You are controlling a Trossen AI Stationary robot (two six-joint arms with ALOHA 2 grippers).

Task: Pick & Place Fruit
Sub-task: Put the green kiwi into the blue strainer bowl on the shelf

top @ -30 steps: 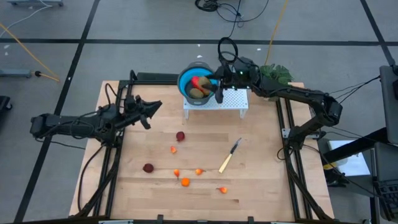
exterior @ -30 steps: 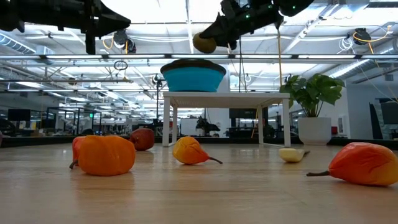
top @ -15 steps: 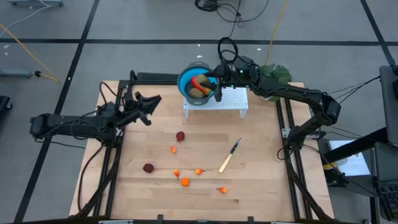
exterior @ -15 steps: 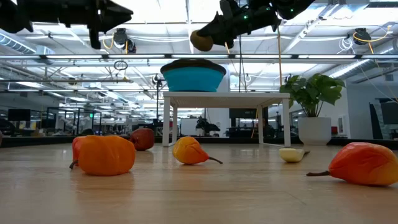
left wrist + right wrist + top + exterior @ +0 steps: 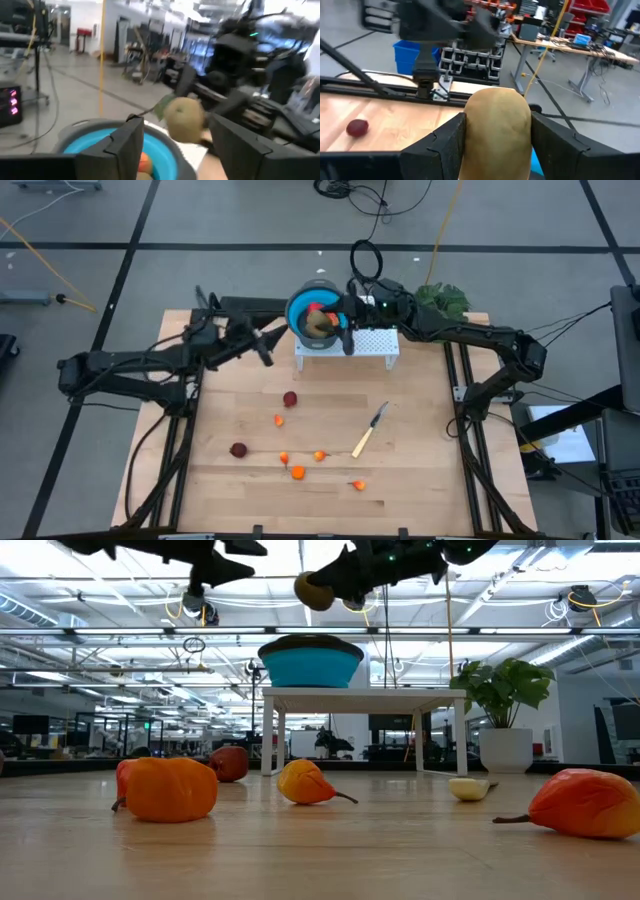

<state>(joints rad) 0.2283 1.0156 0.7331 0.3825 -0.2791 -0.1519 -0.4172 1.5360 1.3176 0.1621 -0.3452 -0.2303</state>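
A brown-green oval fruit (image 5: 497, 129) is being pinched between the dark fingers of the right gripper (image 5: 331, 326) and is being held above the round blue bowl (image 5: 311, 664); the bowl is being carried by a small white perforated stand (image 5: 370, 343) at the far edge of the pale wooden table (image 5: 420, 440); the left gripper (image 5: 262, 343) is being held in the air just beside the bowl with its fingers spread and empty; a dark red round fruit (image 5: 290, 399), another dark red one (image 5: 238, 450) and several tiny orange fruits (image 5: 298, 472) are lying on the table; an oblong red-yellow fruit (image 5: 314, 309) is lying inside the bowl.
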